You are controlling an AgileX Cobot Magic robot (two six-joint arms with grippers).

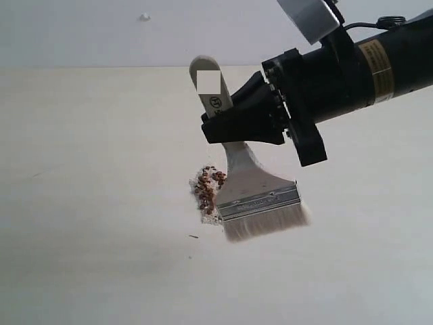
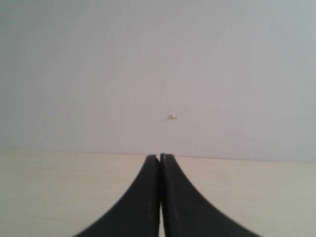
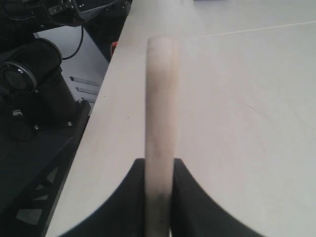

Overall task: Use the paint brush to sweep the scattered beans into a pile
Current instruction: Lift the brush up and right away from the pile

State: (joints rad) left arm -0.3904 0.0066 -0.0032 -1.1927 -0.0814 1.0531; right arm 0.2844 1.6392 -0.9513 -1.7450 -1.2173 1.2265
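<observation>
Right gripper (image 1: 215,125) clamped on brush (image 1: 260,196), left gripper (image 2: 159,197) closed empty; we should lay bristles (image 1: 267,225) flat and nudge beans (image 1: 208,189) gently together on the worktop (image 1: 81,203), flicking none away.

paint brush (image 1: 260,196): 1 | beans (image 1: 208,189): a few dozen, too small to count exactly | left gripper (image 2: 159,159): 1 | right gripper (image 3: 159,163): 1 | table (image 1: 81,169): 1

Pale table (image 1: 88,257), beans (image 1: 207,191) heaped together, whitish crumbs (image 1: 195,181) alongside
</observation>
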